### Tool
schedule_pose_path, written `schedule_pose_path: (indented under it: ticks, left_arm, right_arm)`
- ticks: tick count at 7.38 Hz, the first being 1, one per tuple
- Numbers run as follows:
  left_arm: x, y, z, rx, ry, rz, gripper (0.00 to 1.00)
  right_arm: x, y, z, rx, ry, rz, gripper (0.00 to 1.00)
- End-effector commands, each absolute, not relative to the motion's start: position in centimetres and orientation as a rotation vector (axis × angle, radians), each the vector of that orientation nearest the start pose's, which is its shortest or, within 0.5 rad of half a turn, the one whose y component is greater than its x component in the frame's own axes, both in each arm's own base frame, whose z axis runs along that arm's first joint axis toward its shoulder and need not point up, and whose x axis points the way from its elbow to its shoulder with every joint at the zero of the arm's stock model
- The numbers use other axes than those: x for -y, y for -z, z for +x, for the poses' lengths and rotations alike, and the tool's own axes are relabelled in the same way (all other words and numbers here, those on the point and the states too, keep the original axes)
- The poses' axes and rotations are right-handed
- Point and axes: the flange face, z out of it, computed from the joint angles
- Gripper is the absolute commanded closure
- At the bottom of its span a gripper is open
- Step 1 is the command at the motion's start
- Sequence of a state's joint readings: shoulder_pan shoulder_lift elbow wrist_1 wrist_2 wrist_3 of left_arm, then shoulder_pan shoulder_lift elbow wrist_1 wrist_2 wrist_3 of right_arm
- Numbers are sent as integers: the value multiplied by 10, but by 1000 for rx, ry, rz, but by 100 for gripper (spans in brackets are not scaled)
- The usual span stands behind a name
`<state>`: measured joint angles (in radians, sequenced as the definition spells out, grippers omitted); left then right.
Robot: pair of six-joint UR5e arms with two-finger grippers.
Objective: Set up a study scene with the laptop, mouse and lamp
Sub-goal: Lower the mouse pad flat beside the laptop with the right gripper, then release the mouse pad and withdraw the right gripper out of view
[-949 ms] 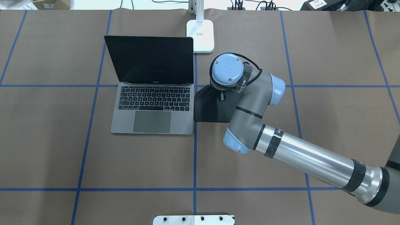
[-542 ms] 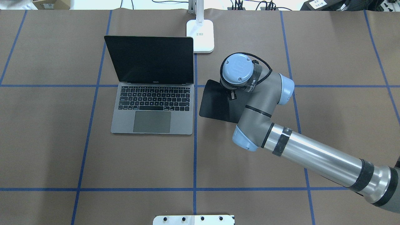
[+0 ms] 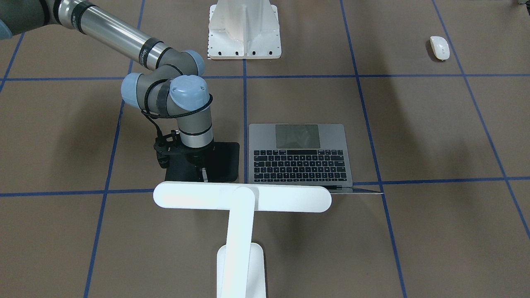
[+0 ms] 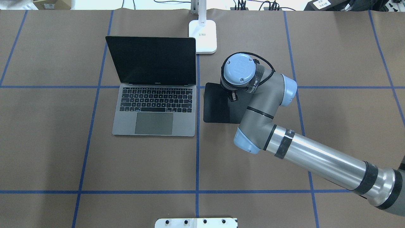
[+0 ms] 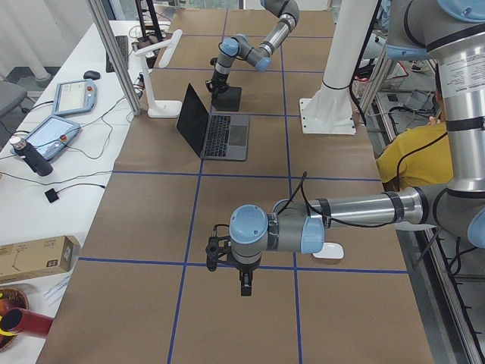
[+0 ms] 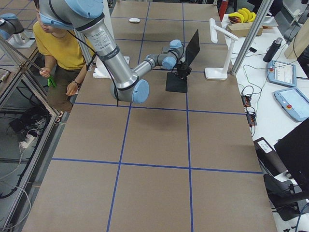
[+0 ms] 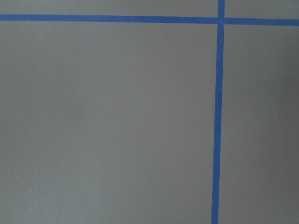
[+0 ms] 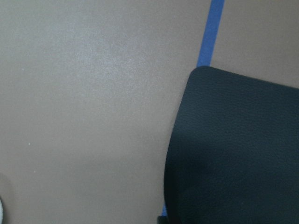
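Well, the brown table (image 4: 47, 142) with its blue tape lines spreads out under me. On it the laptop (image 4: 154, 107) stands open, its dark screen raised and its trackpad toward my base. Just beyond its right rear corner sits the lamp (image 4: 202, 36). In the front-facing view the lamp's long bar head crosses in front of the screen's top edge. The black pad (image 4: 218, 107) lies just beside the laptop on its right. The mouse (image 3: 439, 47) lies on my left side, near my edge of the table and well apart from the laptop. My right gripper (image 3: 203, 176) points down at the pad's far edge, its fingers close together and nipping the pad. My left gripper (image 5: 246, 287) hangs over bare table not far from the mouse. I cannot tell whether its fingers are apart or together.
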<state>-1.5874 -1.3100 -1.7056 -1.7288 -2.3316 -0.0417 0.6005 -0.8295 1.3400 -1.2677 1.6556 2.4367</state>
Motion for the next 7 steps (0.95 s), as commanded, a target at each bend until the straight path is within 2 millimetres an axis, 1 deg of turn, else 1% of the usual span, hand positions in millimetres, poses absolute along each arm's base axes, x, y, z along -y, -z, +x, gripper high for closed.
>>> schedule_pose_path:
  ticks: [1,2,3,4,5,6,7]
  left_arm:
    - [383,-690,-70,-763,42,23,0]
    - [385,-688,-70,-764,40,27,0]
    - [387,-684,-70,-767,37,36,0]
    - [389,-678,-70,-772,32,48,0]
    - [392,-671,-70,-771,25,65,0]
    - [395,-658,-70,-763,15,90,0]
    - [398,-639,-69,-772,-2,129,0]
  right_arm:
    - [523,-272,-542,911,-1242,-179,0]
    - [523,-274,-530,905,-1092,-117,0]
    - [518,-284,-511,895,-981,-69,0]
    - [513,-297,-484,897,-936,-37,0]
    - [514,-312,-458,886,-839,1,0]
    - [523,-335,-422,862,-690,28,0]
    - [527,-362,-373,848,-560,41,0]
